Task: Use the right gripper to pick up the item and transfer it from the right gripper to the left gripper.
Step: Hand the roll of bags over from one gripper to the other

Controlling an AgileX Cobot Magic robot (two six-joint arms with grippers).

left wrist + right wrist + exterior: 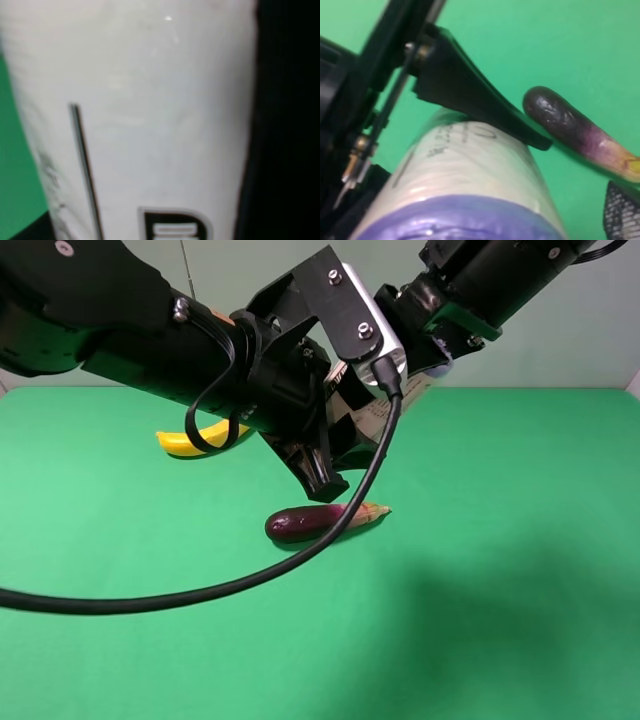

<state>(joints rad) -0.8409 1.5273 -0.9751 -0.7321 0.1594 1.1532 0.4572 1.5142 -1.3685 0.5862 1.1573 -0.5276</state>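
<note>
The can (385, 418), cream label with purple ends, is held in the air above the green table, between both arms. My right gripper (432, 368) comes in from the upper right and is shut on it. In the right wrist view the can (470, 165) fills the foreground with its purple end nearest. My left gripper (338, 462) reaches across from the left. One of its black fingers (480, 107) lies against the can's side and the other is hidden. In the left wrist view the can's label (150, 100) fills the frame.
A dark purple eggplant (305, 523) lies on the green table under the grippers and also shows in the right wrist view (570, 130). A yellow banana (185, 440) lies at the back left, partly behind the left arm. A black cable (200, 595) loops over the table.
</note>
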